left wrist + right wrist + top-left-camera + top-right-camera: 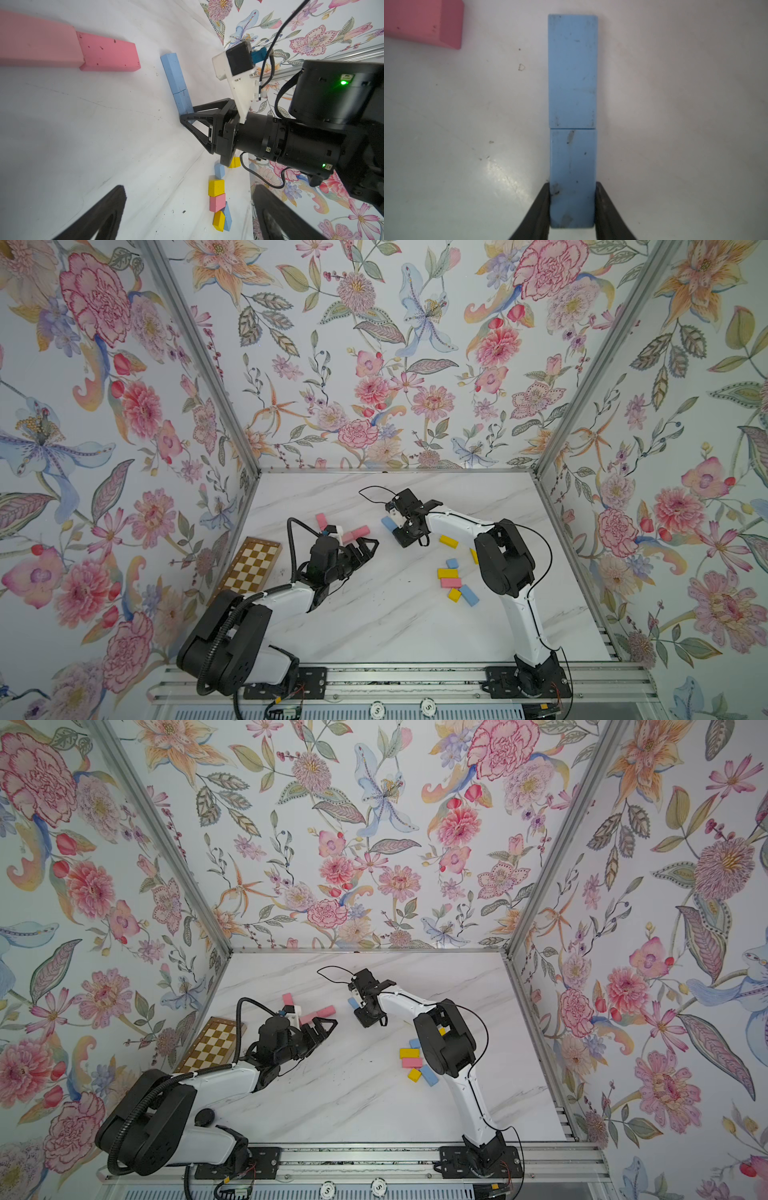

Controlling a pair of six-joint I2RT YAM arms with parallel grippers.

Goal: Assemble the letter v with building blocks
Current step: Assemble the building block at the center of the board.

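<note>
In both top views the right gripper (401, 533) points down and its wrist covers the fingertips, so only part of the blue blocks (388, 524) shows, at its 9 o'clock. The left wrist camera hides part of the pink blocks (356, 533), and the right arm covers part of one yellow piece of the loose pile (452, 577) at 4 o'clock of that gripper. A checkerboard (253, 564) lies at 9 o'clock of the left gripper (370, 552), which hangs spread wide over the bare table (395, 614), holding nothing. In the left wrist view the left fingers (108, 214) are cut off by the frame. Two pink blocks meet end to end. The blue block (184, 101) lies in line with a second blue block (173, 72), and its near end is hidden behind the right fingers (187, 119). In the right wrist view only the fingertips (544, 203) show. They are narrow, set against both long sides of the blue block (573, 178), whose far end touches the second blue block (573, 70). A pink corner (425, 22) is cut off.
</note>
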